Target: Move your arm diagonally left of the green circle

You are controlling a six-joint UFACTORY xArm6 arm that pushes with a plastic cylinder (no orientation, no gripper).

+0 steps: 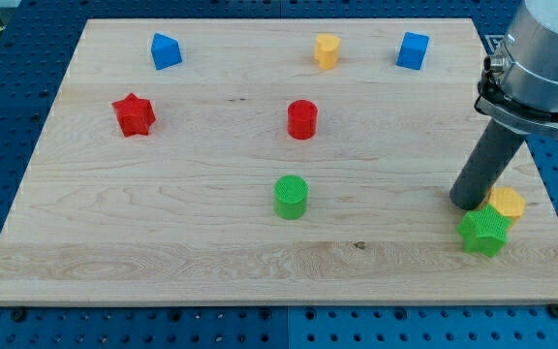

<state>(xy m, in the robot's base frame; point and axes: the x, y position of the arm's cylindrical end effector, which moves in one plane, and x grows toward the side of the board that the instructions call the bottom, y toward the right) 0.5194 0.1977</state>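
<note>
The green circle [291,197] stands on the wooden board [163,242] a little below the middle. My tip [470,205] is far to its right, near the board's right edge. It touches or nearly touches the yellow block [507,204] and sits just above the green star [483,232]. The dark rod rises from the tip toward the view's top right.
A red circle [301,119] stands above the green circle. A red star [134,114] is at the left. A blue block [166,50], a yellow block [326,50] and a blue cube [413,50] line the top.
</note>
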